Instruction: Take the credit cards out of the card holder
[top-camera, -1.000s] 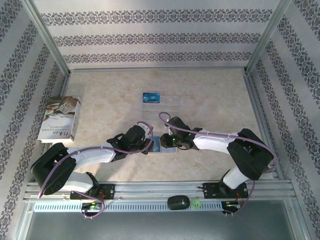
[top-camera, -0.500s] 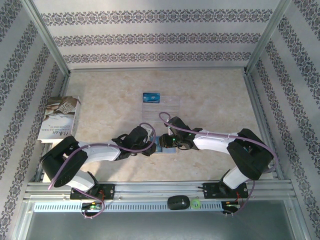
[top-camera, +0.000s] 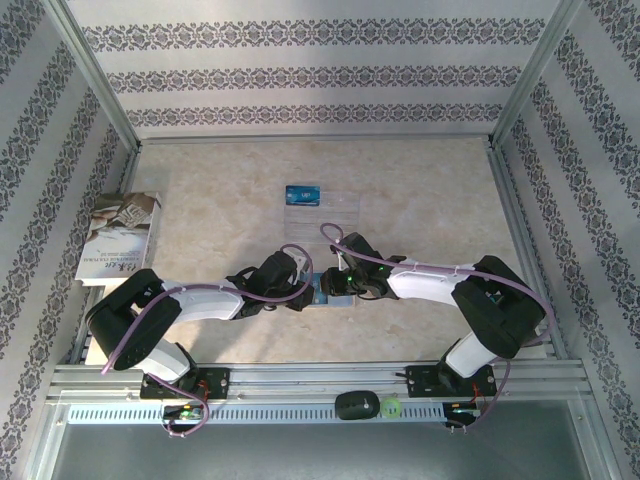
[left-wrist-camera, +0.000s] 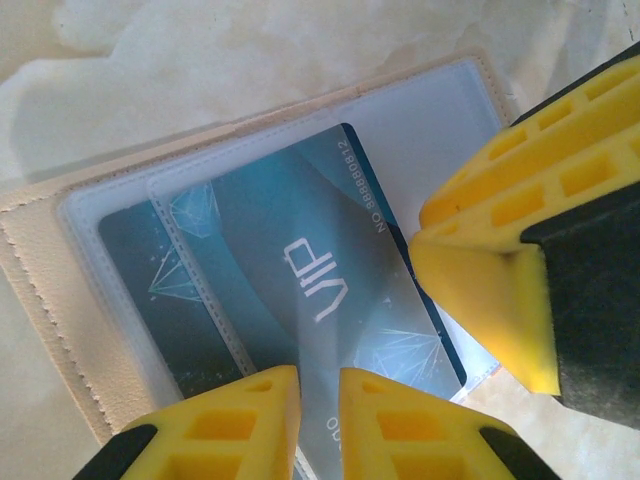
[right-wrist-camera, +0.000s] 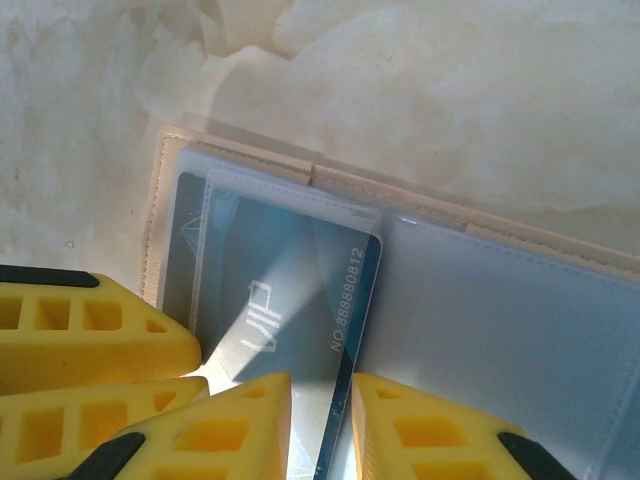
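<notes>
Evidently the extraction is midway: the soft, stitched tan card holder (left-wrist-camera: 45, 300) lies open directly beneath both claws, its glossy clear sleeves (left-wrist-camera: 440, 130) exposed. A stiff, slick blue credit card (left-wrist-camera: 300, 260) sits half out, its short end beneath the partly open left claw (left-wrist-camera: 318, 385). The right claw (right-wrist-camera: 320, 390), jaws narrow, meets the card's long edge; what it grips cannot be told. Next, a straight, flat pull seems needed.

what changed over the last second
The left arm swung its elbow right, toward the middle. The left gripper barely shifted and stayed over the open card holder. Nothing was visibly grabbed or let go. The right gripper, the blue card on the clear tray and the book stayed put.
</notes>
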